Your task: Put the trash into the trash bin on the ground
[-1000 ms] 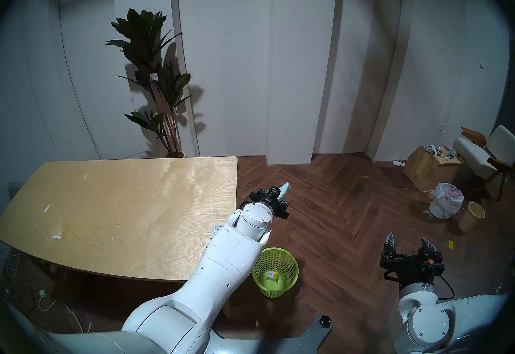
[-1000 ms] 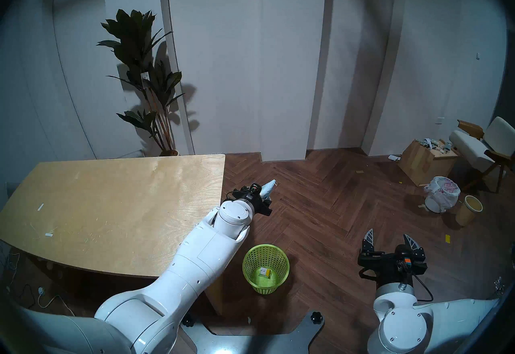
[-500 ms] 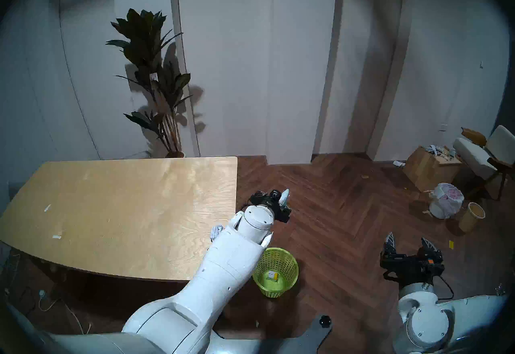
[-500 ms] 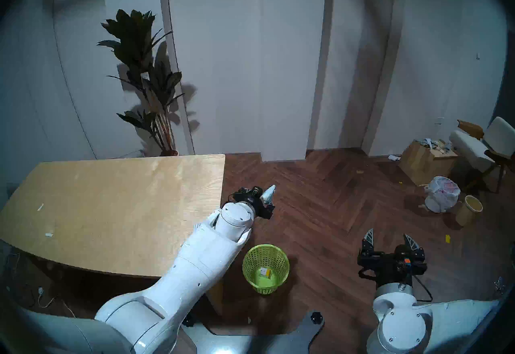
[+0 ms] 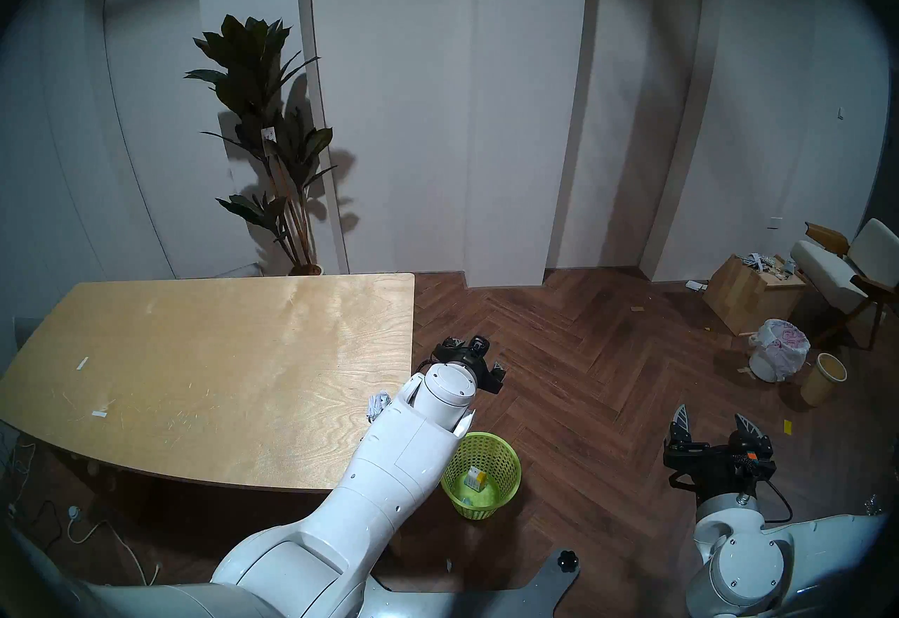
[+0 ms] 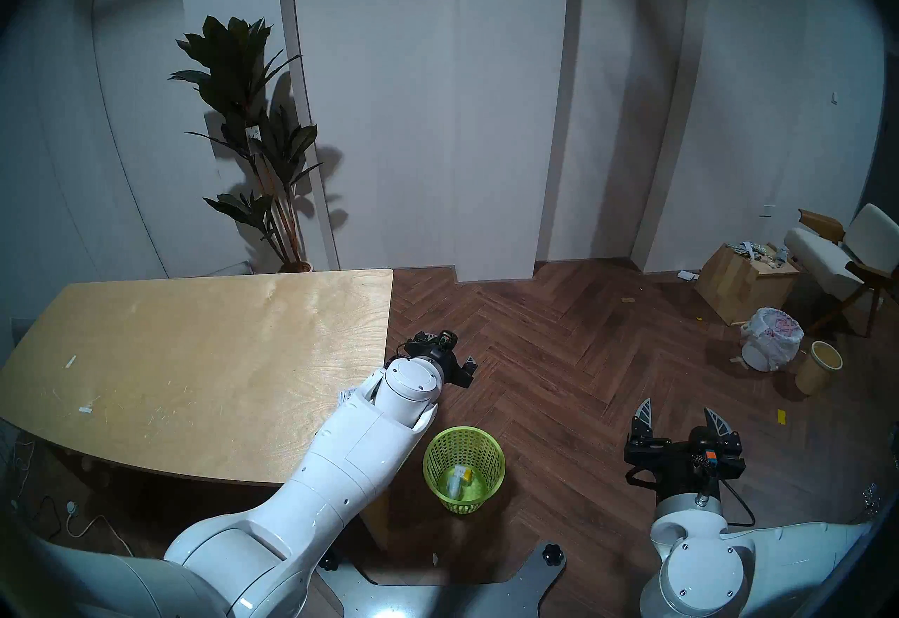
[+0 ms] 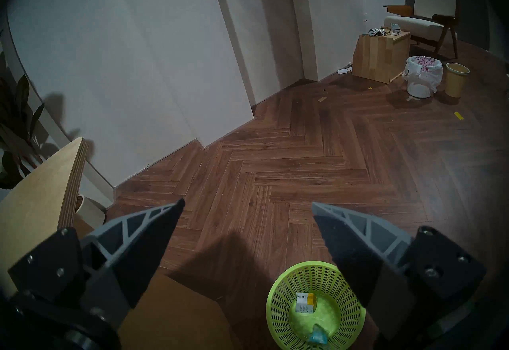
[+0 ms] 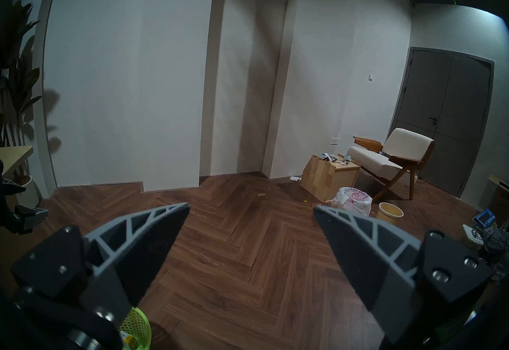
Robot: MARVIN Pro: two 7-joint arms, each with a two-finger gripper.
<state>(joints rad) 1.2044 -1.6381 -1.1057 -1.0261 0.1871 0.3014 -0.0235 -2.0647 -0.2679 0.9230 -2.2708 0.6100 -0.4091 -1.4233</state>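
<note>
Both sets of jaws stand wide apart with nothing between them: the left gripper (image 7: 248, 217) hangs past the table's right edge above the floor, and the right gripper (image 8: 250, 220) idles well off to the side. Seen from the left wrist, the lime-green trash bin (image 7: 278, 310) sits at about five o'clock below the fingers, and inside it lie the torn cardboard box (image 7: 305, 302) near the middle and the pale blue cone wrapper (image 7: 316, 337) toward the six o'clock wall. From the head view the bin (image 5: 506, 466) stands on the floor at roughly five o'clock from the left gripper (image 5: 474, 354), just off the table (image 5: 194, 359) corner.

One scrap seems left: the crumpled white paper ball (image 5: 378, 404) lies on the table's right edge, at about eight o'clock from the left wrist and partly hidden by the forearm. To do this step well, I judge the left arm should draw back and come down over the ball from above, jaws kept wide, closing gently since paper crushes and can squirt sideways off the edge. Carry it squarely over the bin's mouth before letting go; the rim is narrow and the arm hides part of it.
</note>
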